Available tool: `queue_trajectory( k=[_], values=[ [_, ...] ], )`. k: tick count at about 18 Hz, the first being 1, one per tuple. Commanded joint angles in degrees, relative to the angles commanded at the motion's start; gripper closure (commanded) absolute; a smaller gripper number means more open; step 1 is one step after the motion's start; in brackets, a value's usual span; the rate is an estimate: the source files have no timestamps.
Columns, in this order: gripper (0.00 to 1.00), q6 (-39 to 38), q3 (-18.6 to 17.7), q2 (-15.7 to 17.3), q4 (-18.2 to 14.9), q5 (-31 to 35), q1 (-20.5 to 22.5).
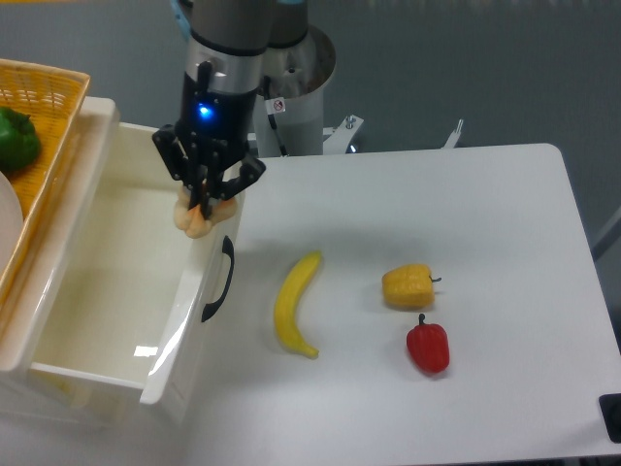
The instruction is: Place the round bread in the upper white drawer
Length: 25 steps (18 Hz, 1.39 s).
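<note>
1. Glossy white plastic is forming the large box-shaped upper drawer (107, 291), which is sitting pulled open below and to the left of the black two-finger claw (206, 206); its front panel with the curved black handle (219, 279) is lying just below the claw.
2. Pale tan and bumpy, the small round bread (197, 217) is hanging pinched between the claw's fingertips, right over the drawer's front right rim, likely because the arm is carrying it to the open cavity.
3. Closed down narrowly on the bun, the claw is gripping it from above, and nothing else is touching the fingers.
4. Judging by this, the bread is not yet resting inside the drawer, so lowering and releasing are remaining.
5. Well to the lower right of the claw, a yellow banana (295, 304), a yellow bell pepper (408, 286) and a red bell pepper (428, 348) are lying on the white table (505, 214).
6. Far left of the claw, a woven yellow basket (49, 116) is holding a green pepper (17, 138).
</note>
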Motion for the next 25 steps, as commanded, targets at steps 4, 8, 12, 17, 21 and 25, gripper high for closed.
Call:
queue_trajectory(
  k=[4,8,12,17,21,25],
  values=[
    [0.74,0.1,-0.4,-0.9,0.2,0.0,-2.2],
    [0.74,0.0,-0.4,-1.5,0.3,0.0,-4.1],
    [0.54,0.2,-0.4,-2.1,0.3,0.2,-5.3],
    [0.43,0.3,-0.4,-2.1,0.3,0.1,-5.4],
    [0.34,0.4,-0.4,-2.0,0.3,0.1,-5.5],
    [0.31,0.4,-0.4,-2.0,0.3,0.1,-5.5]
  ],
)
